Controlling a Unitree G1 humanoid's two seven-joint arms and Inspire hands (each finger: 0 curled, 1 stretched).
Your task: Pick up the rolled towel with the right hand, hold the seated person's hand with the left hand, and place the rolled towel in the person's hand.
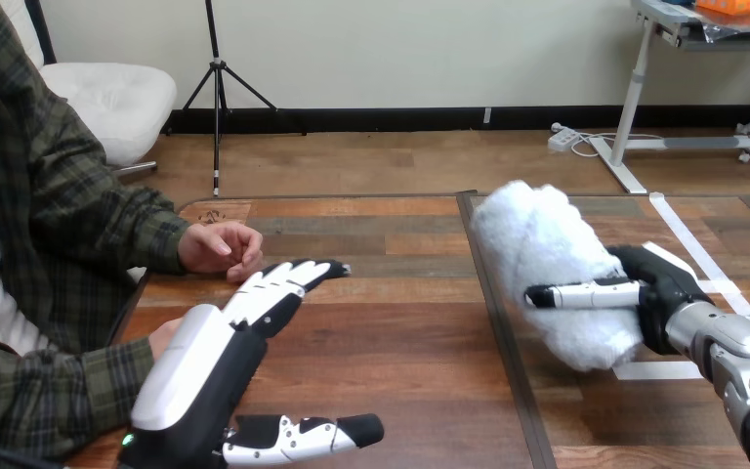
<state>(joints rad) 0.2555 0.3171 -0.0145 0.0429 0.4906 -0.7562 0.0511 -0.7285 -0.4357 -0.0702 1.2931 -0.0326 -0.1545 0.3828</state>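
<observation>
Scanning the edges first: the worktop (400,391) ends at a far edge just beyond the person's farther hand (220,249), and its left edge lies by the person's sleeves. A dark seam (498,322) runs from the far edge toward me, and pale tape strips (688,249) lie on the wood at the right. Between my two hands is a wide stretch of bare wood, open on both sides of the seam.

My left hand (200,371) reaches in from the lower left, its white back up and tilted, forearm low. Its fingers (283,283) are straight and lie together, pointing away and to the right, with the thumb stretched out apart near the bottom edge. The fingers sit just beside the person's farther hand, which rests loosely curled on the wood. I cannot tell whether they touch, and nothing of mine curls round it. The person's nearer hand (161,337) peeks out from behind my left hand.

My right hand (659,283) comes in from the right edge, wrist level. The rolled towel (547,254), white and fluffy, stands tilted to the right of the seam, well apart from the person. It is pinched against my palm, with one finger (586,293) lying across its front. Whether its lower end is clear of the wood, I cannot tell.
</observation>
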